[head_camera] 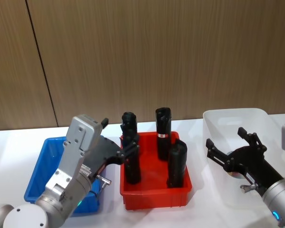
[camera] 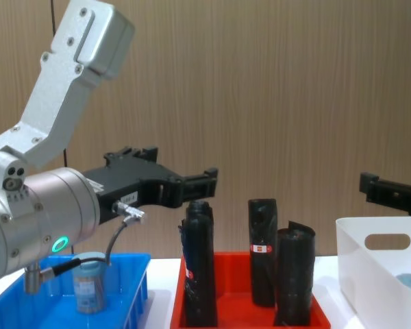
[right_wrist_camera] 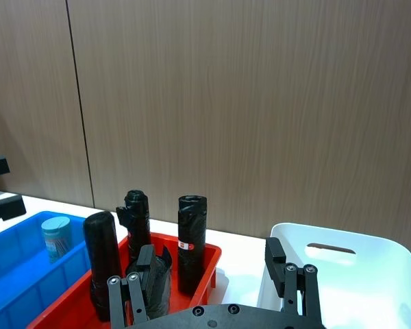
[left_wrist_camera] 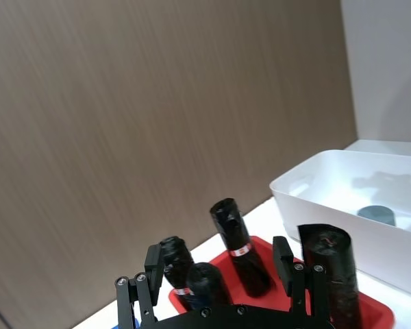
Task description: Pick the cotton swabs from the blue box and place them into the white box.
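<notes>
One jar of the cotton swabs [camera: 89,282] stands upright in the blue box [camera: 133,281] at the lower left of the chest view, below the left gripper [camera: 183,164], which hangs spread and empty beside the red tray [camera: 240,312]. The right gripper [head_camera: 225,138], likewise spread and empty, hovers over the white box [head_camera: 235,112] at lower right, where a grey-blue lid [left_wrist_camera: 377,214] may be a jar already delivered, though it shows faintly. The jar looks light, rigid and slick; pinch its straight wall below the lid

blue box [head_camera: 40,171] partly behind the left arm [head_camera: 71,173], white box [camera: 370,282] cut off at the edge
</notes>
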Robot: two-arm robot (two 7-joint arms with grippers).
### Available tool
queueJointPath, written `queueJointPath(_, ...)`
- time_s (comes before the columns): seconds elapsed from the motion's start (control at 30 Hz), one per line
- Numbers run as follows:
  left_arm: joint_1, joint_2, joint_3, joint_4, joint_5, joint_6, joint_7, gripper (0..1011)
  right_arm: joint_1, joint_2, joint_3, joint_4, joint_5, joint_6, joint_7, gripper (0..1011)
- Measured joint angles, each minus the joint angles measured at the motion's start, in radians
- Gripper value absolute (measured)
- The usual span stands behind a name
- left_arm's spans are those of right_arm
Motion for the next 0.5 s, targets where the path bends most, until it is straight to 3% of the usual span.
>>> queueJointPath(0.2, 0.015, -0.001, 0.006, -0.018, 0.017, -0.007, 0.062, 1004, 0.0, 0.0, 0.0, 0.0, 0.0, 0.0, 0.0, 1002)
queueJointPath(0.5, 0.021, -0.001, 0.008, -0.025, 0.023, -0.01, 0.086, 1004, 0.0, 0.0, 0.0, 0.0, 0.0, 0.0, 0.0, 1002)
